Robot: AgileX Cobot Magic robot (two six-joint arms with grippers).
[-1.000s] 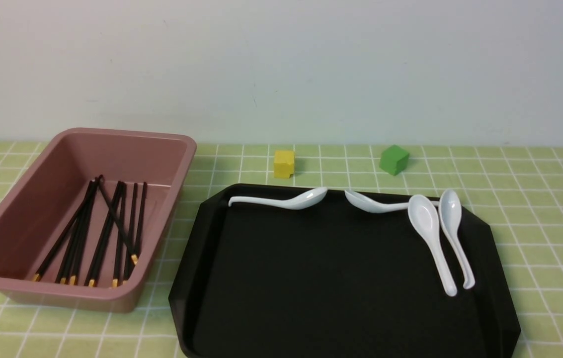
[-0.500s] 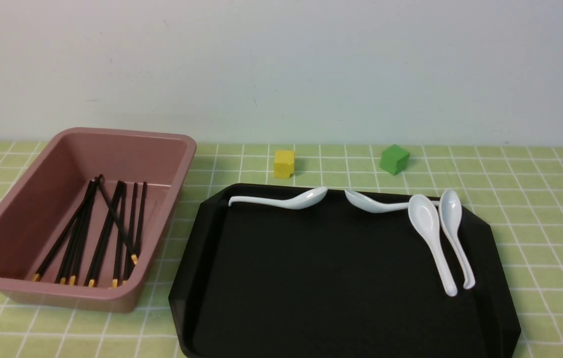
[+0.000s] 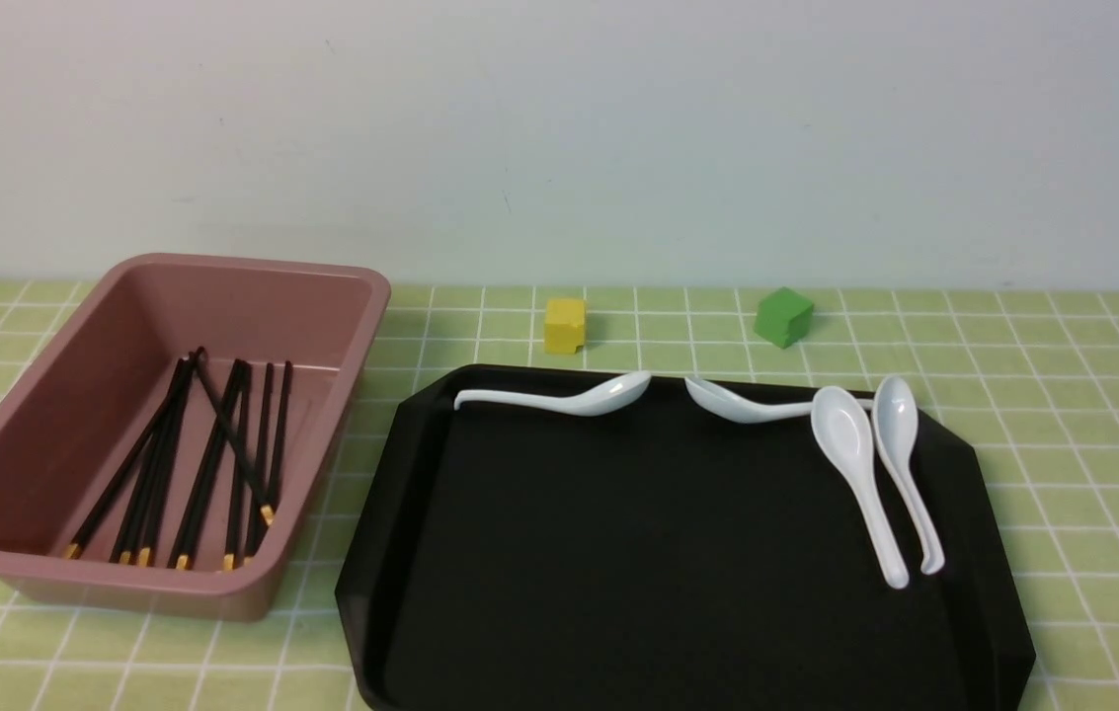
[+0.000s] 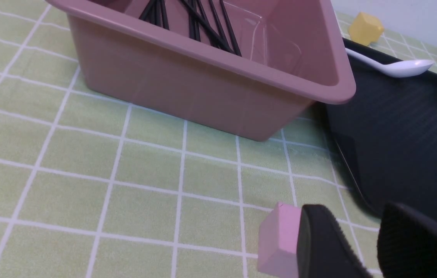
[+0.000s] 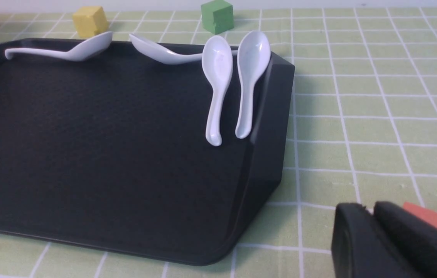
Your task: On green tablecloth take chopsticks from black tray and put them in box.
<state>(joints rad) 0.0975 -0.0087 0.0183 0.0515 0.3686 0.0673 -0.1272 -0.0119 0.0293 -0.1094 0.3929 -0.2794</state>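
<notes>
Several black chopsticks [image 3: 213, 464] with gold ends lie inside the pink box [image 3: 124, 316] at the left of the green tablecloth [image 3: 1063, 395]. The black tray [image 3: 668, 553] beside it carries only white spoons [image 3: 855, 464]. Neither gripper shows in the front view. In the left wrist view my left gripper [image 4: 357, 220] is open and empty, low over the cloth near the box [image 4: 203, 88], the chopsticks [image 4: 203, 23] and the tray's corner [image 4: 403, 135]. In the right wrist view my right gripper [image 5: 372, 210] is shut on nothing, off the tray's [image 5: 87, 154] right side.
A yellow cube [image 3: 565, 324] and a green cube [image 3: 783, 316] stand behind the tray. A pink cube [image 4: 278, 239] sits on the cloth beyond my left finger. An orange block [image 5: 434, 222] lies just behind my right gripper.
</notes>
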